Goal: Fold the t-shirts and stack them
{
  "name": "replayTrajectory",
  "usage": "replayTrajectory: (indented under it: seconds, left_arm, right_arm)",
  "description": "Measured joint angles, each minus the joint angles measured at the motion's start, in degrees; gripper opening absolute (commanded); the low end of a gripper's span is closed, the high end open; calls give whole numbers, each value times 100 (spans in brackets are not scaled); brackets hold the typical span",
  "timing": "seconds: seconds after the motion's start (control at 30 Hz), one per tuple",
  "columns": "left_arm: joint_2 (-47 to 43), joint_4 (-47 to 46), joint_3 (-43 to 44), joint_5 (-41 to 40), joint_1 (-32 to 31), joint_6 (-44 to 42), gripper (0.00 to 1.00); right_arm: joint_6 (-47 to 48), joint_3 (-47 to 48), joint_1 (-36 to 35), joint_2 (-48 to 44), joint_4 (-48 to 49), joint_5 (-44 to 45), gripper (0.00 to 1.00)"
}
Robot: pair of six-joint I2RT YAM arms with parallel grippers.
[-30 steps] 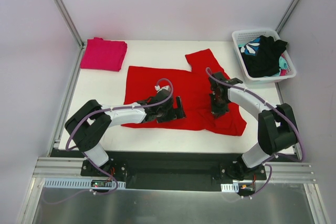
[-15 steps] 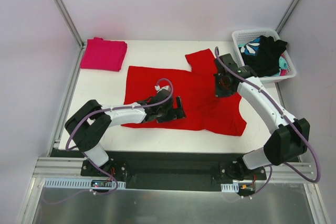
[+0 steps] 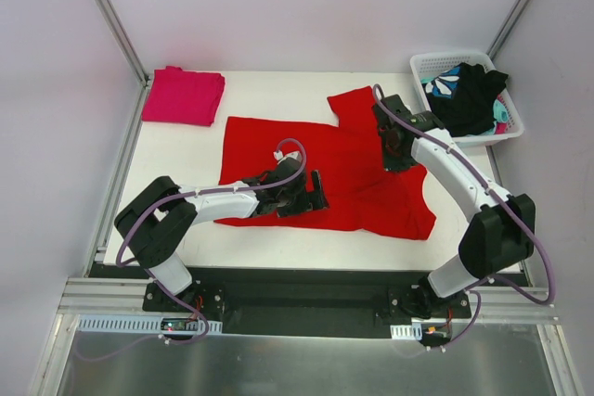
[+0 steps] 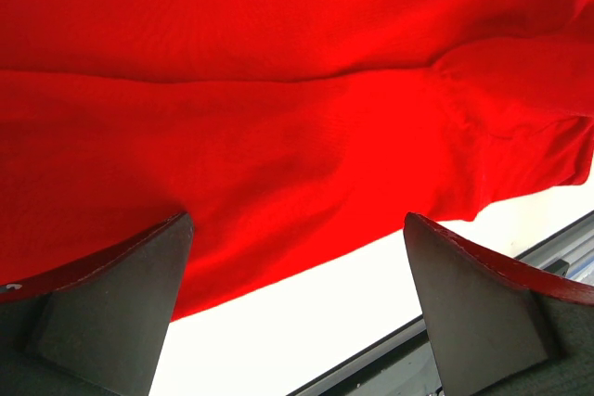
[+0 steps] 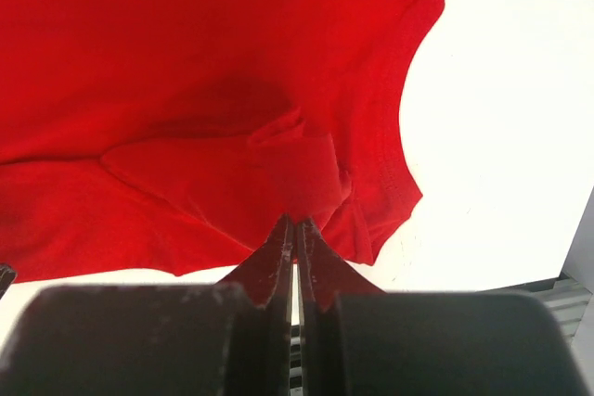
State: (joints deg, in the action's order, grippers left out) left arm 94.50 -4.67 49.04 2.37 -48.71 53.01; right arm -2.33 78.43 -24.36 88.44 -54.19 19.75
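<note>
Two tools on red t-shirt (image 3: pixel 316 150): one clenched, one released

Red t-shirt lies spread across the middle of the tabletop (image 3: pixel 278 90), with one sleeve pointing to the far side and the hem toward the left. My right tool (image 5: pixel 294 222) is clenched on a small pinch of the red cloth on the shirt's right part, near a curved edge. In the right wrist view the cloth bunches into a ridge right at the closed tips, and the fabric around the pinch is creased.

My left tool (image 4: pixel 297 229) is released, fingers spread wide, low over the same shirt by its near side, about mid-width. Between the fingers I see flat red cloth and a strip of white tabletop past that side. Can't tell if those fingers actually touch the cloth.

Pink t-shirt (image 3: pixel 183 95) sits folded at the far left corner, well apart from the red one. White basket (image 3: pixel 422 64) sits at the far right corner. It holds a black garment (image 3: pixel 469 99) heaped on top, with a teal-and-white garment (image 3: pixel 444 83) showing beneath.
</note>
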Motion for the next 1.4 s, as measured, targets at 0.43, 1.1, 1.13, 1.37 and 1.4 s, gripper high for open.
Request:
replayTrajectory:
  seconds: [0.43,1.1,1.13,1.37,1.4]
  left_arm:
    - [0,0,0,0,0,-2,99]
    - [0,50,33,0,-9,-2,99]
    - [2,68,44,0,-9,-2,99]
    - [4,114,57,2,-9,-11,99]
    - [4,142,72,2,-11,-20,99]
  right_arm:
    - [52,-26,-20,28,20,-68,1]
    - [-835,-2702,-1453,-1475,120,-1121,1]
    - [-881,-2702,-1504,-1504,125,-1119,1]
    - [-1073,-2879,-1720,-1445,151,-1071,1]
    - [-1082,-2918,-1733,-1397,164,-1062,1]
